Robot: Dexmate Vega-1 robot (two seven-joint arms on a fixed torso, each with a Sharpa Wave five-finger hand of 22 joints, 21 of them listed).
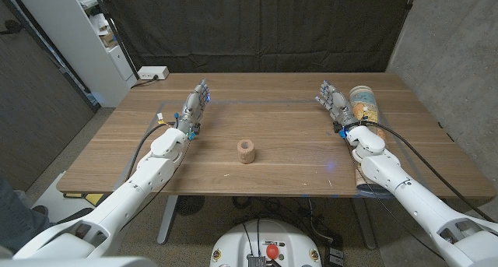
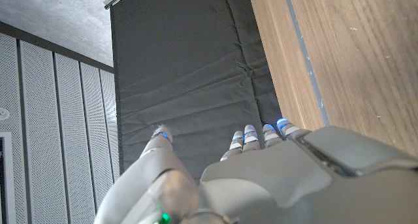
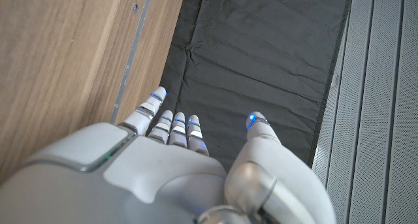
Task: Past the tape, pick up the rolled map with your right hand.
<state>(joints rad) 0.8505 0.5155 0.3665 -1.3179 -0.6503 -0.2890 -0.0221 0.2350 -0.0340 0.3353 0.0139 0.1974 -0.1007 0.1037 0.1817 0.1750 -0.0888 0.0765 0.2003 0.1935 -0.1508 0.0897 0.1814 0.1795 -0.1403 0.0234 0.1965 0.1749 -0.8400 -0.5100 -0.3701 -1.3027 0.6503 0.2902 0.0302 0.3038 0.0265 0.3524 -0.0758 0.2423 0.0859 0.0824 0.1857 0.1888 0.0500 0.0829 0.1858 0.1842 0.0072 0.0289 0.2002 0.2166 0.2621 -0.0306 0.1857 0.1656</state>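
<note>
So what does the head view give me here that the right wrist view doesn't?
Head view alone: the rolled map lying along the table's right side beside the right hand, the tape roll mid-table, and the left hand, empty, fingers extended. Right wrist view alone: a close look along the palm of the right hand. Shared: that hand, the wooden table and the dark curtain.

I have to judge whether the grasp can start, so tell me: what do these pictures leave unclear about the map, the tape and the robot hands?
- Rolled map, head view: the right arm covers its middle, so its full length is hidden.
- Map's print, head view: too small to read.
- Tape, head view: too small to tell how much is left.
- Left robot hand and right robot hand, wrist views: seen from the palm side, backs hidden.
</note>
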